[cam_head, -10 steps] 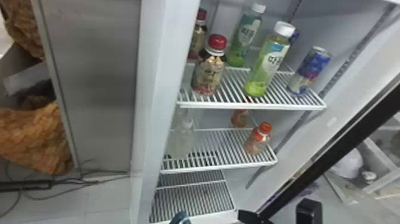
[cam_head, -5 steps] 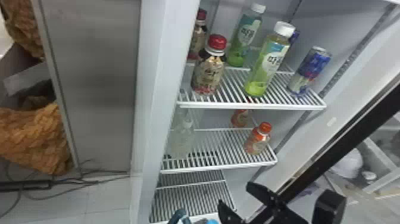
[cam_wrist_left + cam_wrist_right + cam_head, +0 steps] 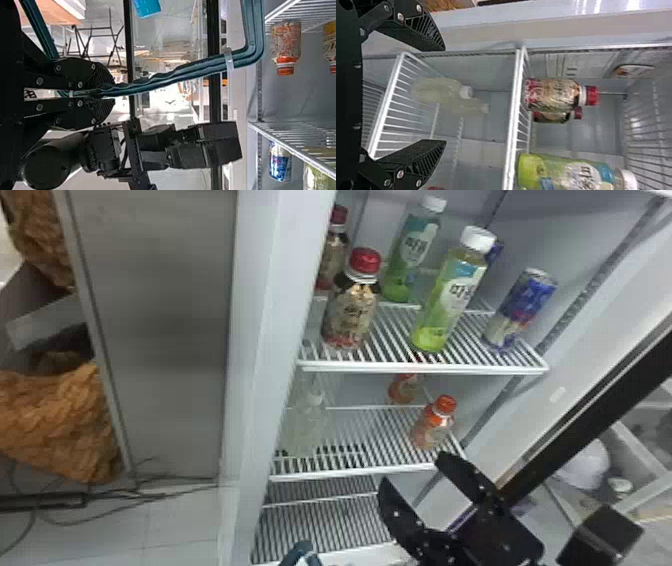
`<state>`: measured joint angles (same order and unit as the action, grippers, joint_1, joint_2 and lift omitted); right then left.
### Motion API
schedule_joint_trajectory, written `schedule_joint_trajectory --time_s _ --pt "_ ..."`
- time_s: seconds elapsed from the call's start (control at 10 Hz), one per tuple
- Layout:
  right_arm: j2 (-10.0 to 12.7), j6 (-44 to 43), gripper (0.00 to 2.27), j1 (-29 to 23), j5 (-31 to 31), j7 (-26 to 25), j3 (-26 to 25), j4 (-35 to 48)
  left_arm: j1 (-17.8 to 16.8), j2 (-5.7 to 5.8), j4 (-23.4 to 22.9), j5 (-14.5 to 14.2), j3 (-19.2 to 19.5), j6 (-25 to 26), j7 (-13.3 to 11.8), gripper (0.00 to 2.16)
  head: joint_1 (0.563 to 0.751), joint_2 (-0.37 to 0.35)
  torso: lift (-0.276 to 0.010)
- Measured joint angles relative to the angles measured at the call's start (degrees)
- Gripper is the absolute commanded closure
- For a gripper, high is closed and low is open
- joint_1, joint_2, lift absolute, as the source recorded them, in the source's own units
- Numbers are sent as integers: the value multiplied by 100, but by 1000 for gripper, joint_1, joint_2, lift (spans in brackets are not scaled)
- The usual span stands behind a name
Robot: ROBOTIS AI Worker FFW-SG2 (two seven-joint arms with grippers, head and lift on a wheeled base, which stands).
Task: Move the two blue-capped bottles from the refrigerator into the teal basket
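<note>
"What's the left gripper [image 3: 113,96] up to?"

"Its fingers are clamped on a teal bar of the teal basket [image 3: 178,78]. The head view catches a bit of that teal at its bottom edge, in front of the refrigerator [image 3: 257,340]."

"And the right gripper [image 3: 414,470]?"

"Fingers spread wide, nothing between them. In the head view it's near the front of the middle shelf [image 3: 320,476], just below the orange-capped bottle [image 3: 432,430] and not touching it."

"Where are the blue-capped bottles?"

"Hard to say. A bright blue piece [image 3: 147,8] pokes in at the edge of the left wrist view; it may belong to one of them, but it's too cut off for me to tell."

"What's standing on the top shelf [image 3: 425,367]?"

"A red-capped bottle [image 3: 352,310] in front at the left, then a green bottle with a white cap [image 3: 447,302], then a blue can [image 3: 522,310] at the right. Both bottles have a matching one behind."

"Anything else on the middle one?"

"A pale bottle [image 3: 305,430] at the left, upright, and a second orange-capped one [image 3: 405,388] farther back."
</note>
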<state>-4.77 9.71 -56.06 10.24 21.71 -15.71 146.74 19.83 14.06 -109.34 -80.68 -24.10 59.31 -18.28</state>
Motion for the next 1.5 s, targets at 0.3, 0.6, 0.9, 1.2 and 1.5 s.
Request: schedule_joint_trajectory --time_s 0.3,0.6,0.9,1.2,1.5 --pt "116 -1049 206 302 33 -181 6 -712 16 -9 1 -17 2 -3 0 1081 695 -350 -151" --pt "160 -1847 206 655 53 -277 21 -1451 15 -18 14 -9 2 -11 0 1081 695 -350 -151" --pt "161 -2117 206 923 -2 -490 84 -1946 -8 -19 16 -1 -17 -11 0 1081 695 -350 -151" --pt "132 -2260 206 950 -16 -898 233 -2135 -17 -17 25 -5 -24 -11 0 1081 695 -350 -151" --pt "126 -2442 206 979 46 -923 261 -2301 -4 -19 29 -9 -13 -19 0 1081 695 -350 -151"
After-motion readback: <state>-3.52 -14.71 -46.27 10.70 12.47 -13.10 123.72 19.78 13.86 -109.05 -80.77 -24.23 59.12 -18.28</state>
